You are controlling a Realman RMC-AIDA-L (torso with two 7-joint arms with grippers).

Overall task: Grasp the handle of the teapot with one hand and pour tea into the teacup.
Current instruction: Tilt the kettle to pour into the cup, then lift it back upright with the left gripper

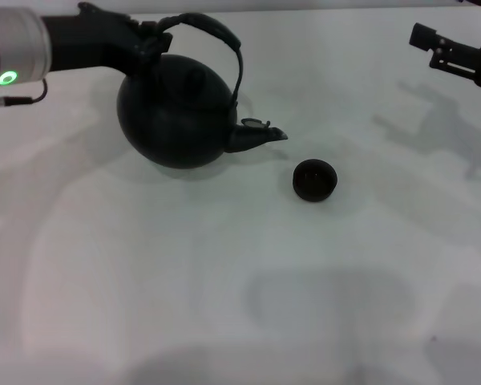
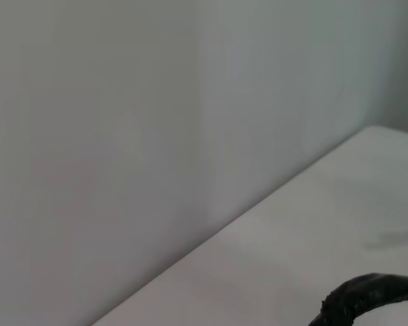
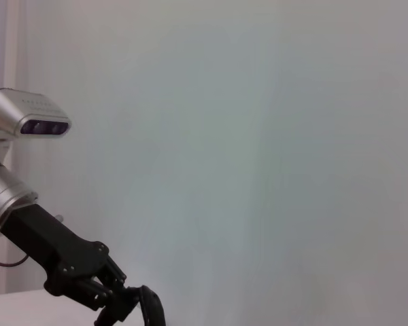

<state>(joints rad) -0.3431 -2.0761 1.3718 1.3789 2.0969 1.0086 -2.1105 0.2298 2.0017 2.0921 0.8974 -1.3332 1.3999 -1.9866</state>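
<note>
Left hand (image 1: 148, 36) clamped on handle (image 1: 216, 36); teapot (image 1: 176, 112) tilted, spout toward teacup (image 1: 314, 180). Right hand (image 1: 433, 44) parked, wide open.

One teapot (image 1: 176, 112), one teacup (image 1: 314, 179), two grippers

At the upper left of the head view, the left arm's silver cylindrical wrist segment (image 1: 16, 44) carries a glowing green ring light and a thin black cable, joined to the matte black angular left gripper (image 1: 144, 38). At the upper right, the black boxy right gripper (image 1: 453, 54) shows linkage bars. The right wrist view shows a silver camera pod (image 3: 27, 115) with dark lenses.
</note>
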